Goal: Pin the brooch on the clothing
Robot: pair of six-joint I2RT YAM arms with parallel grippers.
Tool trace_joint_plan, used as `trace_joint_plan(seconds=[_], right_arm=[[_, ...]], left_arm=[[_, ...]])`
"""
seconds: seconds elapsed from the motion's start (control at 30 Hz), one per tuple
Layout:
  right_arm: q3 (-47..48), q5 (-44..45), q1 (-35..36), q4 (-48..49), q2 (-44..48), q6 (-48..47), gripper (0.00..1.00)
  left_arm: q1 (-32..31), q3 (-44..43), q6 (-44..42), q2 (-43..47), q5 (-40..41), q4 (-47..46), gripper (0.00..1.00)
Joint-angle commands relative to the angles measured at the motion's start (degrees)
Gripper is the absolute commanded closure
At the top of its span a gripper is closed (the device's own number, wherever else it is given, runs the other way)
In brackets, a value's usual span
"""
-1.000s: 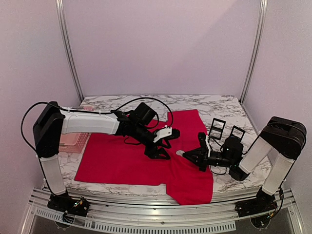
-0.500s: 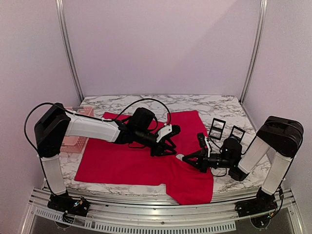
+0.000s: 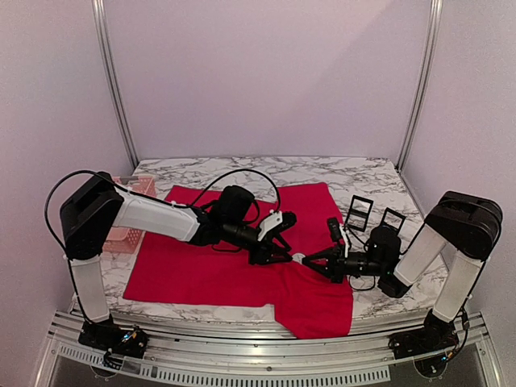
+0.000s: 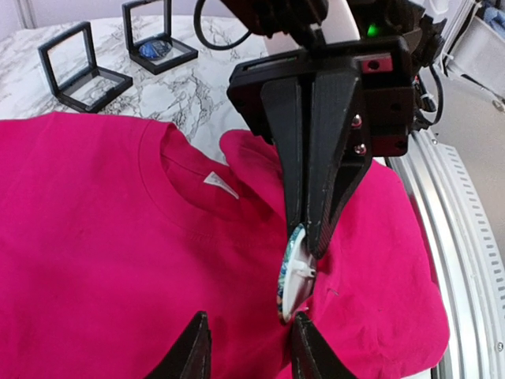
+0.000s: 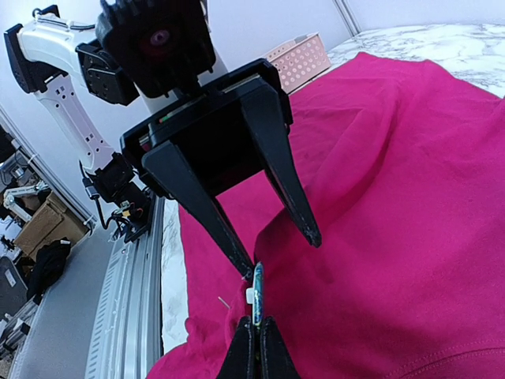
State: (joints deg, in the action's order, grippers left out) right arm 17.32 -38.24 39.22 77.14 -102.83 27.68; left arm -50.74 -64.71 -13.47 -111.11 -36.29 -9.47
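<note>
At table centre, the left gripper [image 3: 279,251] has advanced toward 3 o'clock, jaws open and empty, meeting the right gripper [image 3: 313,260], which is clamped on the brooch [image 4: 293,272] over the T-shirt [image 3: 201,262]; pinning appears imminent.

Top view looks down from behind. Left wrist closely faces the right pincer [image 4: 304,239], right wrist the left pincer [image 5: 281,254]; both share the brooch [image 4: 290,272] between them.

Left gripper [image 5: 282,254] agape, right [image 4: 304,233] seemingly pinched
</note>
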Motion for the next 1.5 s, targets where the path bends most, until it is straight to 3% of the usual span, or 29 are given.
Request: trace_joint_plan(seconds=[0.0, 0.13, 0.43, 0.53, 0.7, 0.83, 0.9, 1.1, 1.47], right_arm=[[0.41, -1.84, -0.54, 14.19, 2.39, 1.53, 1.00], [0.77, -2.76, -0.76, 12.54, 4.74, 1.21, 1.00], [1.65, -3.46, -0.93, 9.97, 6.96, -0.09, 1.00], [0.59, -3.65, -1.79, 12.99, 6.72, 1.46, 1.00], [0.97, -5.41, -2.47, 15.70, 5.23, 4.58, 1.00], [1.35, -6.30, -2.56, 14.97, 4.44, 4.60, 1.00], [1.44, -6.45, -2.51, 13.58, 4.69, 3.71, 1.00], [1.08, -6.77, -2.53, 10.68, 7.27, 1.18, 1.00], [1.31, -7.45, -2.64, 10.74, 7.56, 0.31, 1.00]], left_arm=[[-0.76, 1.02, -1.58, -2.66, 1.12, -0.92, 0.68], [-0.64, 0.99, -2.29, -3.73, 3.75, -1.62, 0.77], [-1.48, 1.60, -0.16, -3.46, 3.27, -7.20, 0.80], [-0.94, 2.37, 0.31, -0.94, 4.28, -7.16, 0.68], [0.40, 3.19, -1.99, 4.14, -0.74, 0.40, 0.43], [-0.11, 3.75, -0.83, 5.55, -2.59, -2.00, 0.39], [-0.57, 3.29, 2.18, 4.29, -2.37, -5.27, 0.44], [-0.41, 2.43, 5.81, 1.15, -3.72, -8.44, 0.73], [-1.00, 2.47, 11.63, 1.10, -5.72, -12.90, 0.75]])
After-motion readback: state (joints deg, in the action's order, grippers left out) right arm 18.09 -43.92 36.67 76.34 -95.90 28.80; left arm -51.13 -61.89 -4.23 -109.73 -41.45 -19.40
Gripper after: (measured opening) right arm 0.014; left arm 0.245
